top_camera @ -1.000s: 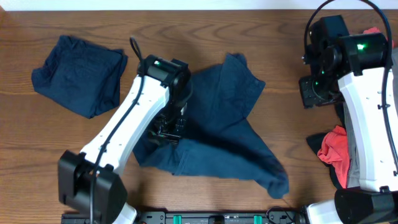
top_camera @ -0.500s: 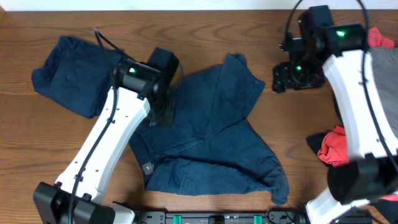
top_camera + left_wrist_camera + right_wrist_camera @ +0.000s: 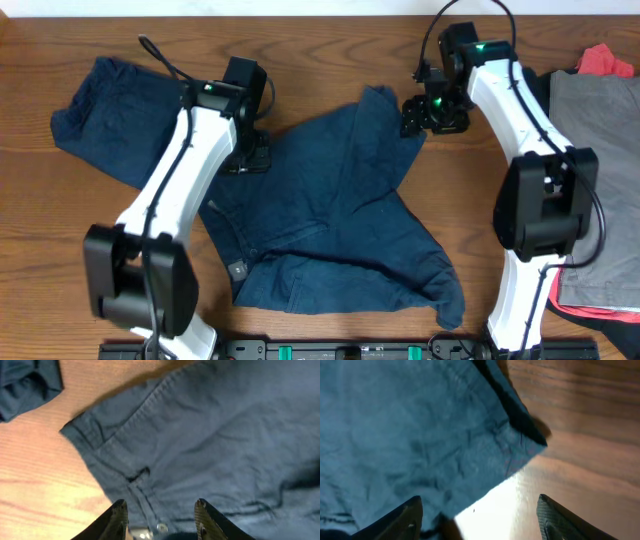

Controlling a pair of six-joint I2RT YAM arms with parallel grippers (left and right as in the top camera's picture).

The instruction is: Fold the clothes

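Two navy shorts [image 3: 340, 210] (one folded), grey garment [image 3: 600, 130]

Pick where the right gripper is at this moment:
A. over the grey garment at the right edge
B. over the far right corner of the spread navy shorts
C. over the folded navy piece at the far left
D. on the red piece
B: in the overhead view the right gripper hangs above the far right corner of the spread navy shorts, and its wrist view shows that corner beneath open, empty jaws.
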